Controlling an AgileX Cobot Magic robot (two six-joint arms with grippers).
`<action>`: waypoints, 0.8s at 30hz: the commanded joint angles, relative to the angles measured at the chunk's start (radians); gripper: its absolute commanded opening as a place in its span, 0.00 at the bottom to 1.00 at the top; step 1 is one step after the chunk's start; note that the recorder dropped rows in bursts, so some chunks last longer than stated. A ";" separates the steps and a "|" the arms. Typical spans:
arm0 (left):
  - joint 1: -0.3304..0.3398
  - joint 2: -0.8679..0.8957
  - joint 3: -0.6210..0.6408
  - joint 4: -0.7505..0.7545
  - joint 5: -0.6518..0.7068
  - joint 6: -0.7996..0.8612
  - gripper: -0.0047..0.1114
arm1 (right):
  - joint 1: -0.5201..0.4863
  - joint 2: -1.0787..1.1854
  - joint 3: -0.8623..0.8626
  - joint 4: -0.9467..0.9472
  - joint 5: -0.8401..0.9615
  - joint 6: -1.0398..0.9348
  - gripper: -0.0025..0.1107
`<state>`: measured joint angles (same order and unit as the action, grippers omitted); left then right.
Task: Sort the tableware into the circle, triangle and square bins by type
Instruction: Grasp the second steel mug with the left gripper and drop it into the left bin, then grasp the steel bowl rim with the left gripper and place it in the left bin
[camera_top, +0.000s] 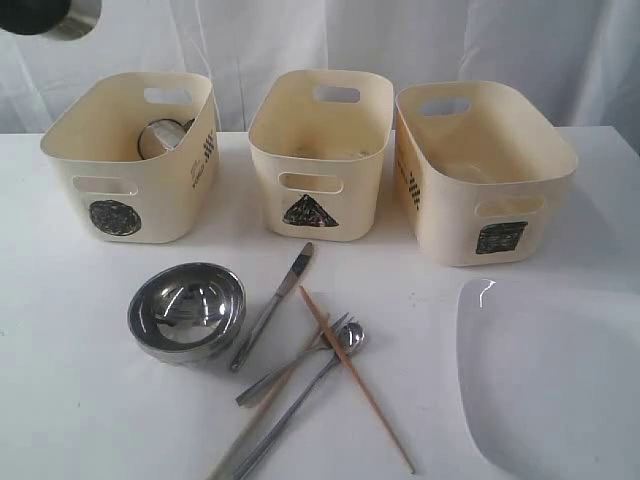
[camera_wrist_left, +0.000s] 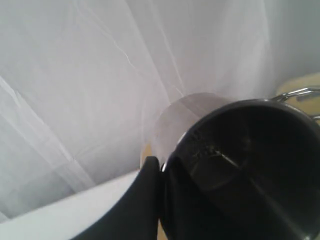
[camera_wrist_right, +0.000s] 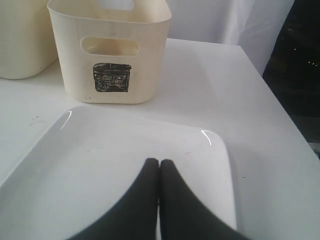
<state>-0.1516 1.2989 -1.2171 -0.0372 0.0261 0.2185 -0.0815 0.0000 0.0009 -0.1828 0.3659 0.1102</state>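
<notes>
Tableware lies on a white table (camera_top: 80, 420) before a white curtain (camera_top: 480, 40): stacked steel bowls (camera_top: 186, 312), one knife (camera_top: 272, 308), one fork (camera_top: 262, 387), one spoon (camera_top: 352, 338), two chopsticks (camera_top: 355, 378) and one white plate (camera_top: 560, 390). Behind stand three bins, the circle bin (camera_top: 130, 190), which has one mug (camera_top: 158, 138) inside, the triangle bin (camera_top: 320, 150) and the square bin (camera_top: 470, 200). The left gripper (camera_wrist_left: 162, 165) grips a second mug (camera_wrist_left: 240, 170) by its rim, clear of the table, while the right gripper (camera_wrist_right: 159, 161), fingers pressed together and empty, hovers over the plate.

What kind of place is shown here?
Probably a lab or test bench for sorting trials, not a kitchen: a bare white table, a white cloth backdrop, and the circle bin, triangle bin and square bin.
</notes>
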 joint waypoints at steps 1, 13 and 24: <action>0.001 0.245 -0.015 -0.004 -0.390 0.013 0.04 | -0.006 0.000 -0.001 -0.005 -0.008 -0.001 0.02; -0.001 0.496 -0.249 -0.006 -0.041 -0.050 0.54 | -0.006 0.000 -0.001 -0.005 -0.008 -0.001 0.02; -0.001 0.333 -0.367 -0.012 0.601 -0.066 0.55 | -0.006 0.000 -0.001 -0.005 -0.008 -0.001 0.02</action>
<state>-0.1516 1.6906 -1.5752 -0.0367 0.4231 0.1661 -0.0815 0.0000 0.0009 -0.1828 0.3659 0.1102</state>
